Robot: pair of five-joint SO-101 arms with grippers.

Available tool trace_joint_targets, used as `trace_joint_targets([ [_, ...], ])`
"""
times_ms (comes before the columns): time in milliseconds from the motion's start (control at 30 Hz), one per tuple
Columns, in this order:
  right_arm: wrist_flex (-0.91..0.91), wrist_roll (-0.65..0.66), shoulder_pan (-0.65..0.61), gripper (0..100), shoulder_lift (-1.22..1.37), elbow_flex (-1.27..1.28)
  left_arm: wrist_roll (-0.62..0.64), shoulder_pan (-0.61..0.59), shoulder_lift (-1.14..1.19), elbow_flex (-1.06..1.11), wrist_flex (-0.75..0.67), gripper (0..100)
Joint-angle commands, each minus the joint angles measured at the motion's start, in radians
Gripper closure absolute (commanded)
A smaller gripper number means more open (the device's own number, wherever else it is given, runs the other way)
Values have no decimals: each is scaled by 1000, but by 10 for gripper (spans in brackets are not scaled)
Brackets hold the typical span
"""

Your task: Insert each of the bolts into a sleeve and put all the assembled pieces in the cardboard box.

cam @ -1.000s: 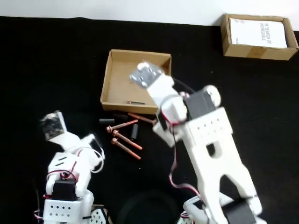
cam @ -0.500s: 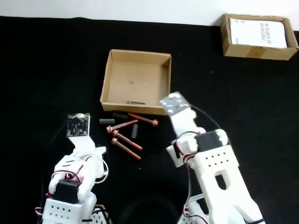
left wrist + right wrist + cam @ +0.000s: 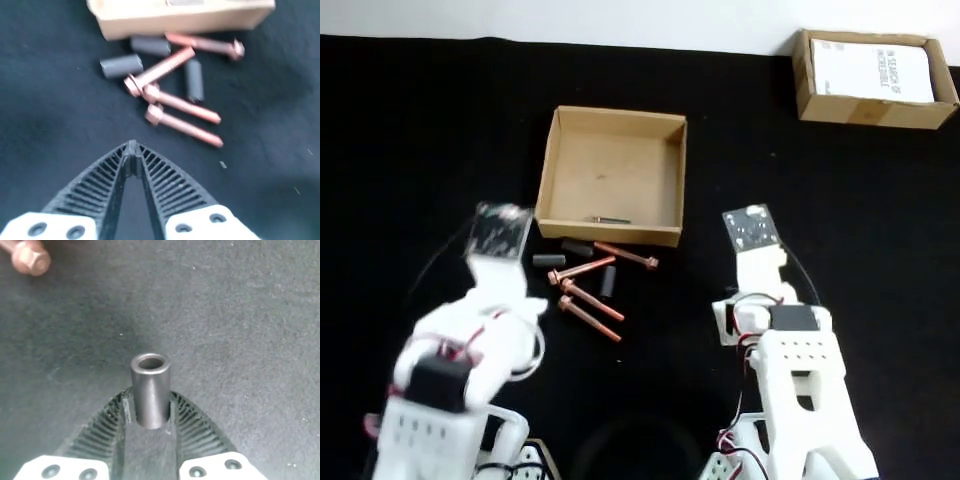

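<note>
No text to read here. A white sheet [image 3: 872, 70] lies in the small cardboard box [image 3: 865, 112] at the far right corner of the table [image 3: 420, 120]. It carries dark lines of print, but they're too small to make out.

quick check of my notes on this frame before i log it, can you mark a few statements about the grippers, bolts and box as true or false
1. The right gripper is shut on a sleeve. True.
2. The left gripper holds a bolt. False: it is shut with nothing in it.
3. Four bolts lie loose on the table beside the cardboard box. True.
4. The cardboard box has nothing in it. False: one thin piece lies inside, near the wall on the bolts' side.
</note>
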Motion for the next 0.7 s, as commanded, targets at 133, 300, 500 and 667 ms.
trace_joint_targets([
  [133,-203,-9,18,991,-25,114,423,277,668,-510,287,991],
  [300,-318,-9,18,991,-25,209,586,300,1026,-705,331,990],
  [500,-473,-75,18,991,-28,321,644,297,1349,-903,350,990],
  [667,-518,-75,18,991,-25,343,667,245,1518,-1001,373,986],
])
